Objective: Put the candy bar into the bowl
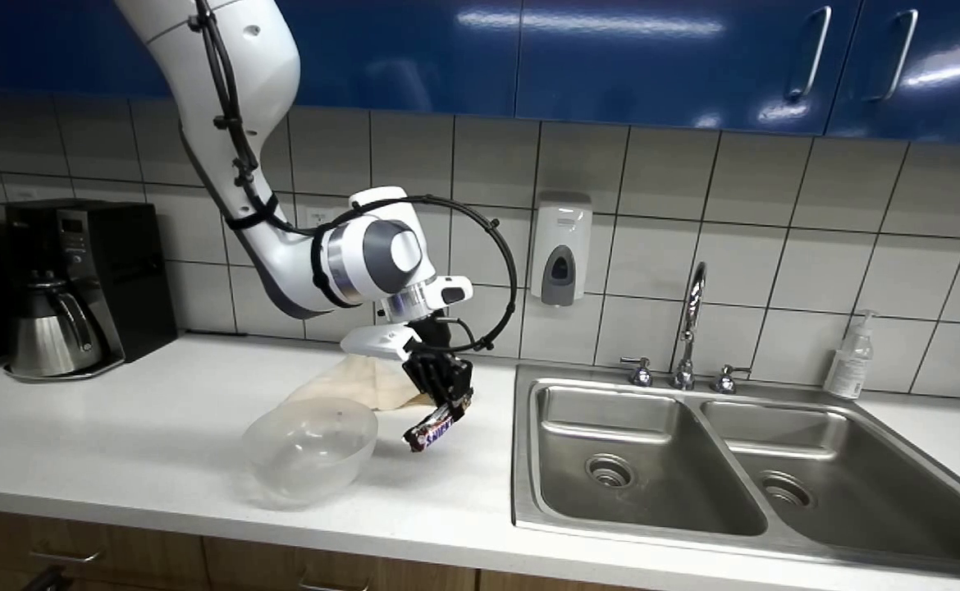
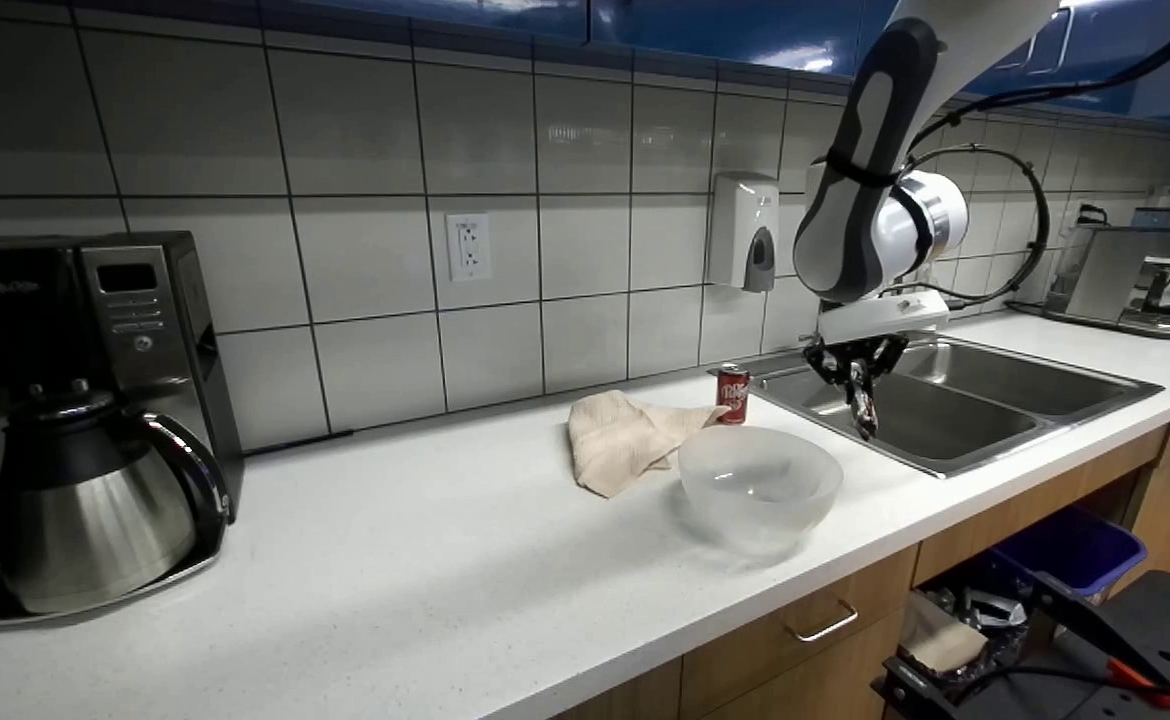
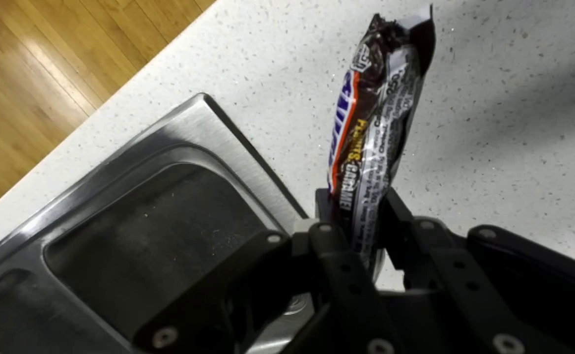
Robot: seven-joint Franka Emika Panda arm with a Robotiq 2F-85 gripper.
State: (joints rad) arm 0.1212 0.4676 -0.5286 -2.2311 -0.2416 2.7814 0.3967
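The candy bar, in a dark brown wrapper, shows in both exterior views (image 1: pixel 431 431) (image 2: pixel 862 405) and fills the upper middle of the wrist view (image 3: pixel 373 118). My gripper (image 1: pixel 457 400) is shut on one end of it; its fingers also show in an exterior view (image 2: pixel 855 365) and in the wrist view (image 3: pixel 357 211). The bar's free end juts out tilted, above the counter between bowl and sink. The frosted, see-through bowl (image 1: pixel 304 472) stands on the counter, apart from the bar; it also shows in an exterior view (image 2: pixel 760 505). It is out of the wrist view.
A beige cloth (image 2: pixel 625 440) lies behind the bowl. A red soda can (image 2: pixel 733 395) stands near the sink's corner. The double steel sink (image 1: pixel 525 460) and its faucet (image 1: pixel 689 328) are beside the bar. A coffee maker (image 2: pixel 160 330) stands at the counter's far end.
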